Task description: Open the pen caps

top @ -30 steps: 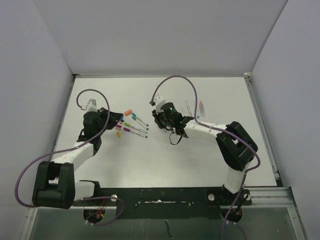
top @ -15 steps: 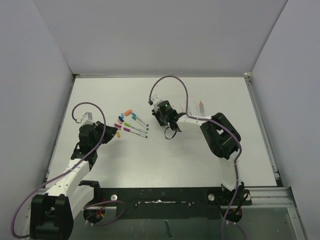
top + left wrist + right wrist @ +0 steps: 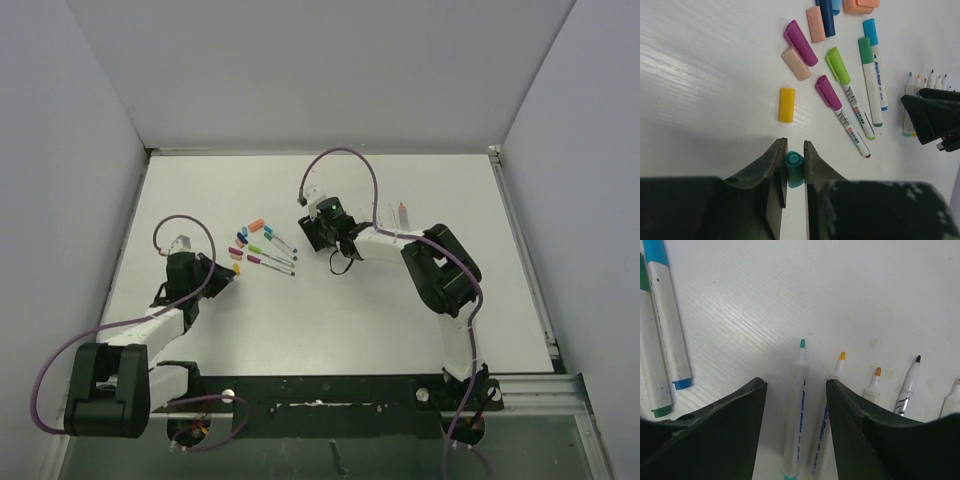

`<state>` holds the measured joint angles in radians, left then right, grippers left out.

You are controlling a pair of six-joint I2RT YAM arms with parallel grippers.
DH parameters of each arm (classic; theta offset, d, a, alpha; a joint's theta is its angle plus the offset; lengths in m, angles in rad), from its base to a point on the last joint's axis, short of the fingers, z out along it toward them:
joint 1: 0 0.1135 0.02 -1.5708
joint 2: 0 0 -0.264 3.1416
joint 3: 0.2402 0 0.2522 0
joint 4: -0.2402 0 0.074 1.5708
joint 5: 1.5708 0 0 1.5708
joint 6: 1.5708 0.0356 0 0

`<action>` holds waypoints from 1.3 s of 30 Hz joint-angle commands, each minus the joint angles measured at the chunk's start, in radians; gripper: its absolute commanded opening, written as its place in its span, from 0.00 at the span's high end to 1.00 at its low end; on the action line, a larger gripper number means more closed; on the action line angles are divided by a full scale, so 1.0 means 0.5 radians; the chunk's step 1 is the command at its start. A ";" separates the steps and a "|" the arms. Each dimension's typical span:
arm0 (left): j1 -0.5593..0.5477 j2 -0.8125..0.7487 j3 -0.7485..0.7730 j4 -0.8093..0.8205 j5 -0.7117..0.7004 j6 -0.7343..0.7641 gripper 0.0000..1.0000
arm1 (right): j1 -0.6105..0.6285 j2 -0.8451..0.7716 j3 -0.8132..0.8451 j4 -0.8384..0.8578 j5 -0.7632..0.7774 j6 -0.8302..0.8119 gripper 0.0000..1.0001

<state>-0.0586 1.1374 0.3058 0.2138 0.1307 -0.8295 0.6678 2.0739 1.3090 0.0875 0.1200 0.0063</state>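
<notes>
Gripping a half-hidden teal cap [image 3: 795, 170], left claw [image 3: 794, 150]; right claw [image 3: 796, 385] parted over a cut-off pen barrel [image 3: 794, 435]

The desk [image 3: 350, 320] is white and flat. Plain grey walls stand round it: a back wall [image 3: 320, 70], a left wall [image 3: 60, 200] and a right wall [image 3: 590, 200]. A black strip [image 3: 330, 385] runs along its near edge. The light is soft.

Blue print on pen barrels [image 3: 872, 87]; too small, blurred; nothing legible.
</notes>
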 commanded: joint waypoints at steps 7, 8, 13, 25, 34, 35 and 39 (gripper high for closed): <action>0.073 0.222 -0.001 0.331 0.015 0.027 0.99 | 0.006 -0.261 -0.014 0.085 -0.232 -0.015 0.47; 0.081 0.243 -0.003 0.347 0.023 0.027 0.99 | 0.010 -0.261 -0.002 0.074 -0.260 -0.013 0.47; 0.096 0.317 -0.001 0.410 0.051 0.027 0.94 | 0.048 -0.232 0.053 0.052 -0.322 -0.025 0.47; 0.144 0.405 0.014 0.482 0.131 0.027 0.75 | 0.148 -0.059 0.273 -0.046 -0.338 -0.065 0.47; 0.250 0.231 -0.005 0.445 0.256 -0.015 0.64 | 0.162 0.048 0.347 -0.053 -0.347 -0.055 0.47; 0.264 0.183 -0.011 0.431 0.272 -0.020 0.63 | 0.162 0.057 0.354 -0.055 -0.347 -0.055 0.47; 0.297 -0.066 -0.029 0.338 0.323 -0.020 0.56 | 0.164 0.082 0.364 -0.059 -0.350 -0.055 0.47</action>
<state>0.0719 1.2354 0.2897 0.3820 0.2447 -0.8345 0.7464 2.1204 1.4414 0.0345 -0.0456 -0.0166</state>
